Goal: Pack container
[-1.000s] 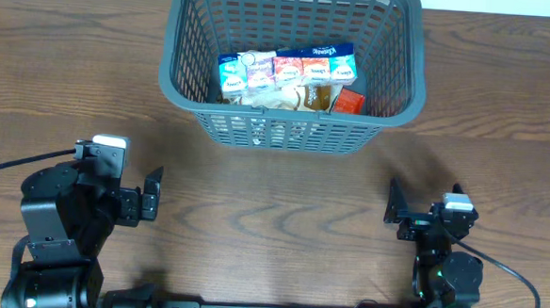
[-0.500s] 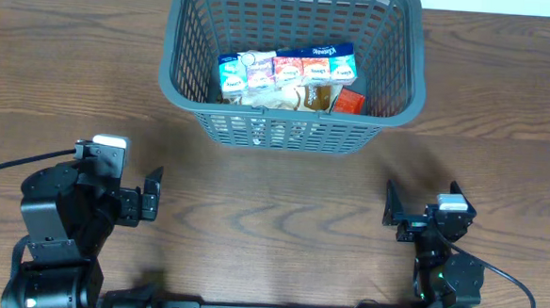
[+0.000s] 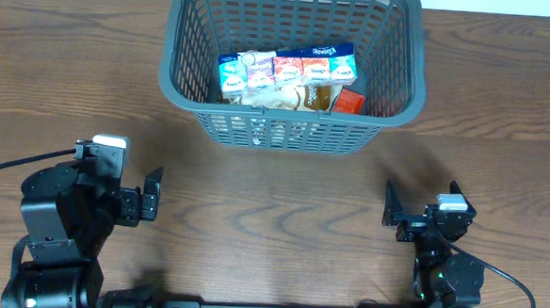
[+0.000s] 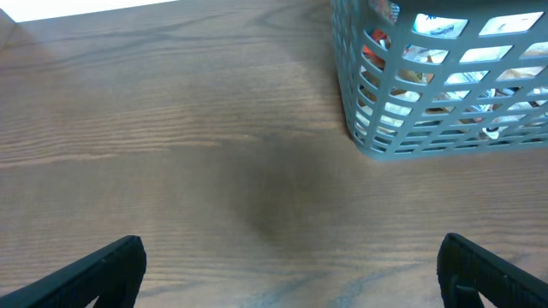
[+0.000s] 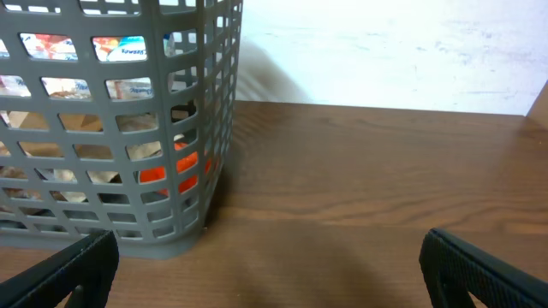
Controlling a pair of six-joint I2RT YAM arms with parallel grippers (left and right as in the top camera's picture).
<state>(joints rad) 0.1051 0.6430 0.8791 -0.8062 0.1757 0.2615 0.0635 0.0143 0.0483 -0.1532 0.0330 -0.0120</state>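
Observation:
The container (image 3: 290,131) is a large grey lattice basket at the back middle of the table. It holds several tissue packets (image 3: 287,74) in a row, with an orange packet (image 3: 348,102) at the right. It also shows in the left wrist view (image 4: 428,141) and in the right wrist view (image 5: 128,205). My left gripper (image 3: 150,197) is open and empty over bare table, in front and to the left of the basket. My right gripper (image 3: 392,209) is open and empty, in front and to the right of it. Bare wood lies between the fingers in both wrist views (image 4: 291,274) (image 5: 265,274).
The wooden table (image 3: 272,210) spans the view. A white wall (image 5: 385,51) lies beyond the far table edge. A black cable (image 3: 1,168) runs off at the left of the left arm.
The right gripper has shifted slightly to the left and forward over the first half second, then held still. The left arm and the basket have not moved.

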